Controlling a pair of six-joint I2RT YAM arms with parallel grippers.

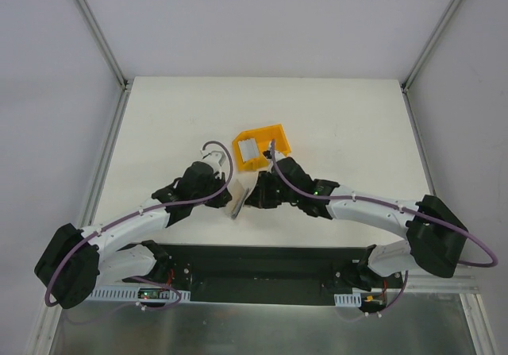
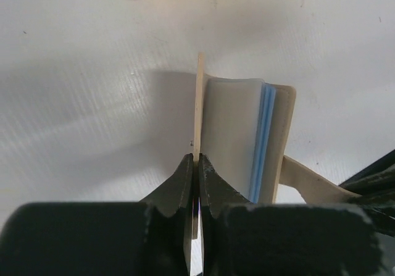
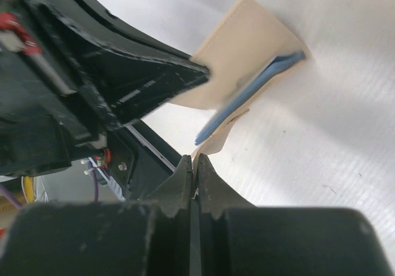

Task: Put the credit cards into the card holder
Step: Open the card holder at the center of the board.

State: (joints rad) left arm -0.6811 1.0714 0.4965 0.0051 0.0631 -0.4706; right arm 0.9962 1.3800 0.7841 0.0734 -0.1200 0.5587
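Two arms meet near the middle of the white table [image 1: 333,117] in the overhead view, and you have the card holder [image 1: 240,200] caught between them. Your left gripper [image 1: 228,190] reaches it from the left and your right gripper [image 1: 255,199] from the right, the two nearly touching. Just behind them sits the yellow bin [image 1: 274,135], with a silvery-grey stack of credit cards [image 1: 248,150] lying in it.

From the left wrist, your left gripper [image 2: 196,158] has its jaws together, clamped on one beige cover of the card holder [image 2: 284,134]. You see that cover edge-on, as a thin line running away from the fingertips. To its right the holder stands fanned open: a pale translucent sleeve [image 2: 231,134], then the blue card edges [image 2: 266,140], then the other beige cover. A beige tab [image 2: 308,182] leads from that cover, low on the right, to the black fingers [image 2: 370,180] of your right gripper.

From the right wrist, your right gripper [image 3: 193,162] is also closed, nipping the tip of the tab [image 3: 216,141]. Beyond it the card holder [image 3: 247,47] spreads out above the table, with a blue card [image 3: 247,97] tucked in its fold. Your left gripper [image 3: 200,73] bites the holder's left edge.
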